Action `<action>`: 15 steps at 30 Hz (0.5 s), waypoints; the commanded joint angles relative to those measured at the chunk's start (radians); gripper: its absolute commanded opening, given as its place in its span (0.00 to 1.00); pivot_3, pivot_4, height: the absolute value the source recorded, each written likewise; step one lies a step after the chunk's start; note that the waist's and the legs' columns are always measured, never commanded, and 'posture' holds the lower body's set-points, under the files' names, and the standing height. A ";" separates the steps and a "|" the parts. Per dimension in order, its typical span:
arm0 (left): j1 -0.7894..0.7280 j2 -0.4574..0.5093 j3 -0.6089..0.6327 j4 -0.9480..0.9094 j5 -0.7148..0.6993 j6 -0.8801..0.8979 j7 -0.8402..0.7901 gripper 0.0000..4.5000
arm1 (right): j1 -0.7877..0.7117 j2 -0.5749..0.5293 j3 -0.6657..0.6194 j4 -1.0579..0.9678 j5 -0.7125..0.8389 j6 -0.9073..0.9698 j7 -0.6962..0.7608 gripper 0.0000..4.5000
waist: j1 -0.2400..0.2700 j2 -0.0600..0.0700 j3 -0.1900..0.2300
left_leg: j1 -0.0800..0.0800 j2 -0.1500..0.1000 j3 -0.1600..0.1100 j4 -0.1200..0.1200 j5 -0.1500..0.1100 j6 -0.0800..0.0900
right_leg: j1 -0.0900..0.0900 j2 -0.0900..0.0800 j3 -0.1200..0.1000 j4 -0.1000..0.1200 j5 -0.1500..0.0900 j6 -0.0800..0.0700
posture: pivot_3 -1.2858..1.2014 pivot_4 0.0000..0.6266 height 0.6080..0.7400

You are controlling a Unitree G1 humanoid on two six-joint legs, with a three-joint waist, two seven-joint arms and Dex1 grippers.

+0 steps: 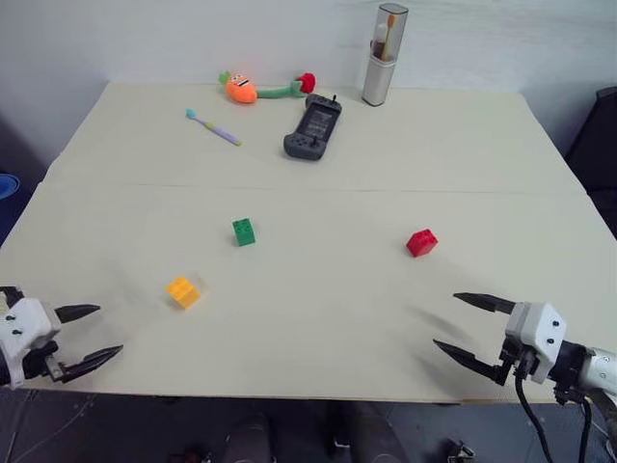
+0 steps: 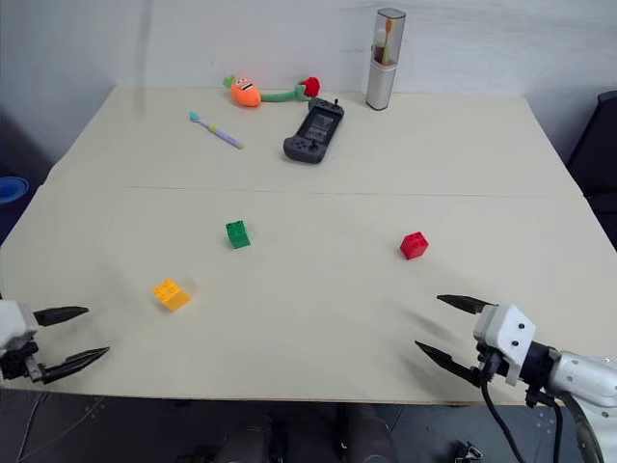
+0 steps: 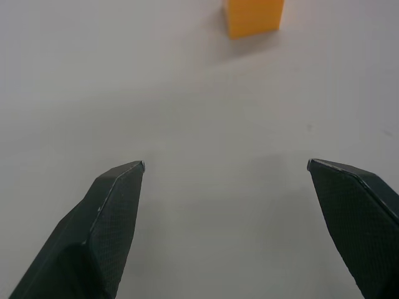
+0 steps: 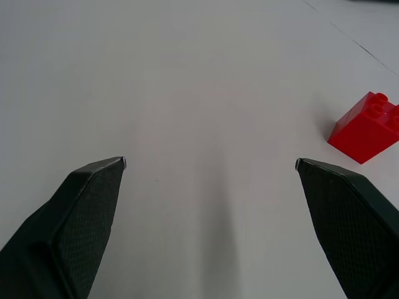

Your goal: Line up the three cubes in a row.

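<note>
Three studded cubes lie apart on the cream table (image 1: 318,318). The green cube (image 1: 244,231) is near the middle, the red cube (image 1: 421,242) to its right, the yellow-orange cube (image 1: 183,291) nearer and to the left. My left gripper (image 1: 109,331) hovers open at the near left edge, a short way from the yellow-orange cube (image 3: 254,17), which lies ahead of its fingers. At the near right edge my right gripper (image 1: 444,320) is open and empty, with the red cube (image 4: 368,127) ahead and off to one side.
At the table's far side lie a carrot plush toy (image 1: 253,88), a toothbrush (image 1: 213,126), a dark game controller (image 1: 312,128) and an upright silver toothbrush case (image 1: 384,54). A seam (image 1: 318,188) crosses the tabletop behind the cubes.
</note>
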 commanded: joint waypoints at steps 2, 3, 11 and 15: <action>-0.025 -0.004 0.026 -0.090 -0.069 0.141 0.052 0.97 | -0.039 0.017 -0.021 -0.026 0.027 0.013 -0.025 1.00 | 0.001 0.000 0.000 | 0.001 0.000 0.000 0.000 0.000 0.000 | 0.000 0.000 0.000 0.001 0.000 0.000 | 0.52 0.24 1.00; -0.023 -0.004 0.027 -0.118 -0.083 0.184 0.058 0.97 | -0.042 0.021 -0.025 -0.028 0.032 0.017 -0.026 1.00 | 0.001 0.000 0.000 | 0.001 0.000 0.000 0.001 0.001 0.000 | 0.001 0.000 0.000 0.002 0.000 0.000 | 0.52 0.24 1.00; -0.027 -0.053 -0.014 -0.511 -0.324 0.550 0.138 0.97 | 0.112 0.204 -0.219 -0.054 0.006 0.013 -0.256 1.00 | 0.018 0.000 -0.001 | 0.003 -0.001 0.000 0.000 0.003 -0.006 | 0.002 -0.001 0.001 0.003 0.000 0.000 | 0.52 0.24 1.00; -0.073 -0.102 -0.122 -0.573 -0.283 0.499 0.145 0.97 | 0.124 0.290 -0.203 -0.076 -0.013 0.047 -0.364 1.00 | 0.008 0.001 -0.001 | 0.006 -0.001 0.001 0.000 0.003 -0.004 | 0.004 0.000 0.003 0.005 0.000 0.000 | 0.52 0.24 1.00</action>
